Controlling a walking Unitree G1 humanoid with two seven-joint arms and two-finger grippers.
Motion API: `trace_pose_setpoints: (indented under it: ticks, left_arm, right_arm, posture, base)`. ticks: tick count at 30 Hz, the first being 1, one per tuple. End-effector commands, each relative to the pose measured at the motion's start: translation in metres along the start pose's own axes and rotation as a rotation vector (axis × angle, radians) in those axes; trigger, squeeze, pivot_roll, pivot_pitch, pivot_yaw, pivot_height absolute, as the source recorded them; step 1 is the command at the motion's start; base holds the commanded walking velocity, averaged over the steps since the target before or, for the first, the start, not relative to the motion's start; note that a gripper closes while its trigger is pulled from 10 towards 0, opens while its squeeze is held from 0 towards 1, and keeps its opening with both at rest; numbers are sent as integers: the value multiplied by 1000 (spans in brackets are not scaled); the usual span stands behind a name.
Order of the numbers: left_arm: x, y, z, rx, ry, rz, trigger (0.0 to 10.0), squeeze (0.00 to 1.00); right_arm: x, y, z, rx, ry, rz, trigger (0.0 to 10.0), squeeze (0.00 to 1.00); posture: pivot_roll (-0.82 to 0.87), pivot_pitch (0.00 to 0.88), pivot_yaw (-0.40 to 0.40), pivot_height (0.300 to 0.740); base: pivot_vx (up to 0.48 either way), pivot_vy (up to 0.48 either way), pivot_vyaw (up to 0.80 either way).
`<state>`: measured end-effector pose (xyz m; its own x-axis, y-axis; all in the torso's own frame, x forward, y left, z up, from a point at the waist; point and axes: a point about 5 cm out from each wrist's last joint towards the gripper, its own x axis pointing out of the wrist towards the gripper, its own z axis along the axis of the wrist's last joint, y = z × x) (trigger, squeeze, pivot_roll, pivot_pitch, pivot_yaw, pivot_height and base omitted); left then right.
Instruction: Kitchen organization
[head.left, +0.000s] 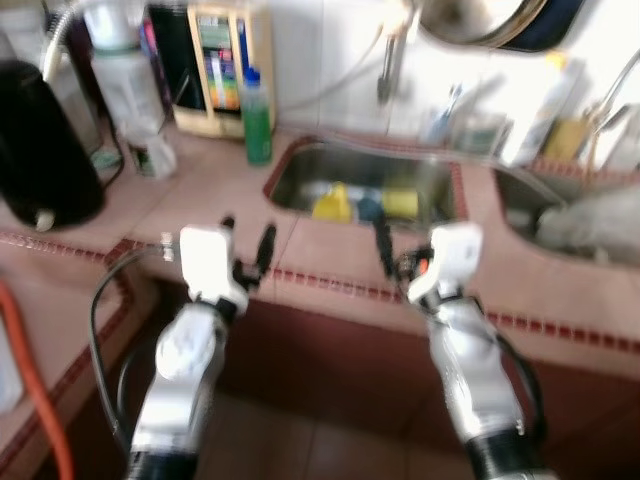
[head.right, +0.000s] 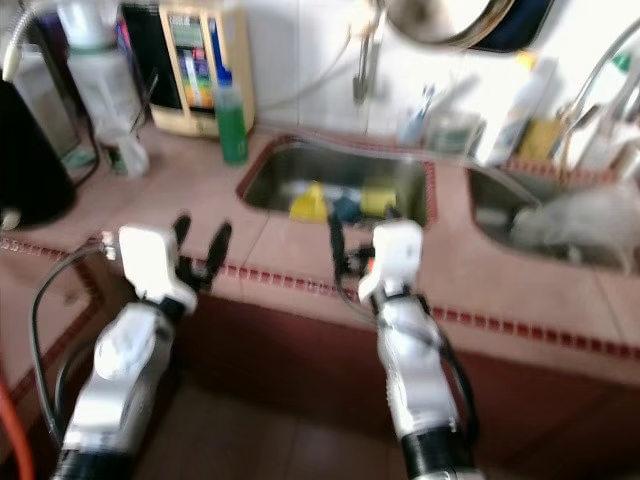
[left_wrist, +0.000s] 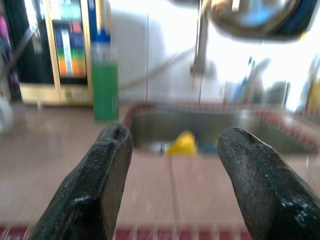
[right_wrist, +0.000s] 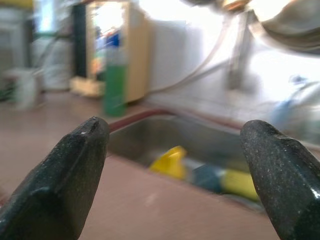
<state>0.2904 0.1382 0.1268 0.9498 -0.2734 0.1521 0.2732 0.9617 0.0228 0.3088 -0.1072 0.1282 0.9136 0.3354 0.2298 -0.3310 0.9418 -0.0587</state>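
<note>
Left eye view, sink: a steel sink (head.left: 300, 185) is set into the far middle of the counter (head.left: 330, 255); inside lie one yellow item (head.left: 333, 203), one blue item (head.left: 369, 208) and one more yellow thing (head.left: 400, 202), all blurred.
Left eye view, second basin: a second basin (head.left: 560, 215) at the far right holds a pale bundle (head.left: 595, 222) too blurred to identify.
Left eye view, counter: pink tile with a dark red edge strip; one green bottle (head.left: 257, 118) stands just left of the sink, one black kettle (head.left: 45, 145) at the far left.
Left eye view, wall: white tiles with a pan (head.left: 480, 22) hanging at the far top.
Right eye view, arms: two; the left gripper (head.right: 200, 247) and the right gripper (head.right: 345, 250) hover over the near counter edge, well apart, both empty.
Left wrist view, fingers: two black fingers (left_wrist: 97, 185) spread wide, gripping nothing, pointing toward the sink.
Right wrist view, fingers: two black fingers (right_wrist: 65, 175) spread wide, empty; the sink lies beyond them.
</note>
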Motion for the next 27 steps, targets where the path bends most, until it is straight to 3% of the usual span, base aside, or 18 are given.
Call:
trace_pose_setpoints:
  ticks: [1,8,16,18,20,22,25,27]
  left_arm:
    - [-5,-6,-9,48,27,-73,10000,0]
    - [-22,-11,-34,106,104,-157,10000,0]
    - [-46,-17,-66,156,199,-227,10000,0]
    - [-52,-17,-74,156,236,-247,10000,0]
    - [-65,-21,-91,175,344,-328,10000,0]
    - [-71,-22,-98,209,368,-356,10000,0]
    - [-80,-21,-112,150,453,-352,10000,0]
    - [-92,-19,-132,199,562,-371,10000,0]
  right_arm:
    - [-5,11,-11,-23,56,134,10000,0]
    - [-30,25,-40,-6,206,378,10000,0]
    - [-57,24,-67,118,369,505,10000,0]
    - [-63,23,-74,152,405,519,10000,0]
    - [-71,20,-85,221,468,500,10000,0]
    - [-78,18,-93,219,507,502,10000,0]
    - [-90,15,-107,237,586,477,10000,0]
    - [-97,12,-115,232,627,447,10000,0]
  posture:
    - [-43,0,-24,740]
    - [-42,0,-30,740]
    - [-35,0,-37,740]
    - [-34,0,-38,740]
    - [-32,0,-40,740]
    - [-30,0,-39,740]
    - [-28,0,-37,740]
    - [-27,0,-36,740]
  base:
    - [0,0,0]
    - [0,0,0]
    - [0,0,0]
    - [0,0,0]
    - [0,0,0]
    - [0,0,0]
    - [0,0,0]
    - [0,0,0]
